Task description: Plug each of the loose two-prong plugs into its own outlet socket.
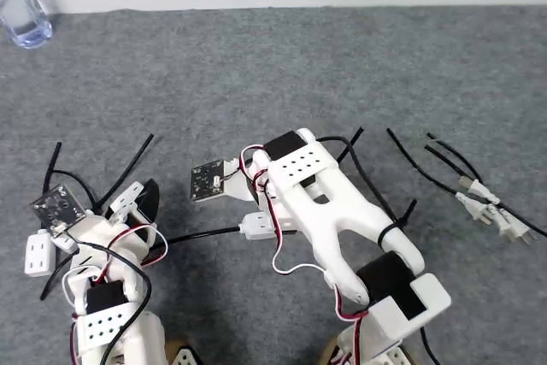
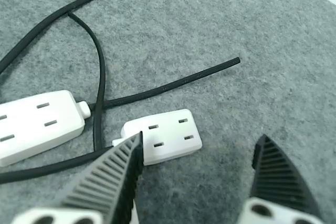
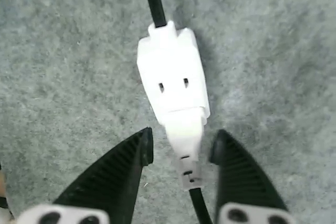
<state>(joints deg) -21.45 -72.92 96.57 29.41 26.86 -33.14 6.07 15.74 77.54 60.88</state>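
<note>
Arms [image 1: 342, 211] crouch over grey felt worktop [image 1: 256, 66].
Right gripper [image 3: 182, 139] gapes astride white plug [image 3: 185, 127]; left gripper [image 2: 199, 140] gapes above white outlet socket [image 2: 165, 135].

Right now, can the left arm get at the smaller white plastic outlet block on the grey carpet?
Probably yes: the left gripper hangs open over the smaller white plastic outlet block, and nothing covers it, though a thin black cord passes beside one end.
</note>
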